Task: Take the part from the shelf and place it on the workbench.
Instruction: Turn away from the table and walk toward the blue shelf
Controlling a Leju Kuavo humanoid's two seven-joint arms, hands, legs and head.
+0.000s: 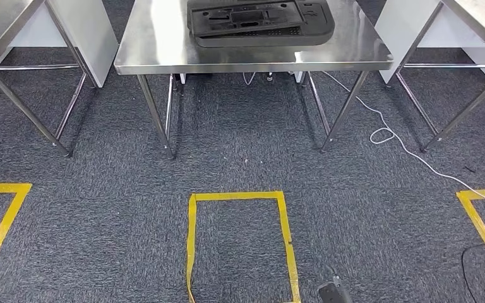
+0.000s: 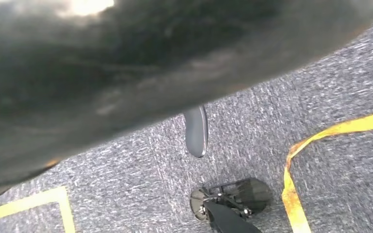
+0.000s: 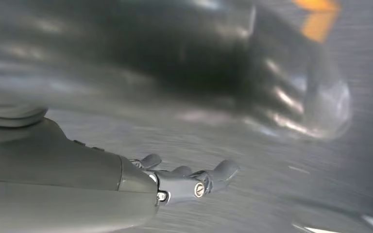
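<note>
A black moulded part (image 1: 260, 23) lies flat on the steel table (image 1: 164, 57) straight ahead, at the far side of the carpet. A grey bit of my right hand (image 1: 332, 292) pokes in at the bottom edge of the head view, far from the table. In the right wrist view my right hand (image 3: 189, 180) hangs over blurred carpet, its fingers stretched out and holding nothing. A single grey fingertip (image 2: 195, 131) shows in the left wrist view above the carpet; the rest of the left hand is hidden behind a dark blur.
Two more steel tables stand at the left (image 1: 0, 44) and right (image 1: 480, 25). A white cable (image 1: 391, 136) trails over the grey carpet by the middle table's right legs. Yellow tape squares (image 1: 192, 240) mark the floor in front of me and at both sides.
</note>
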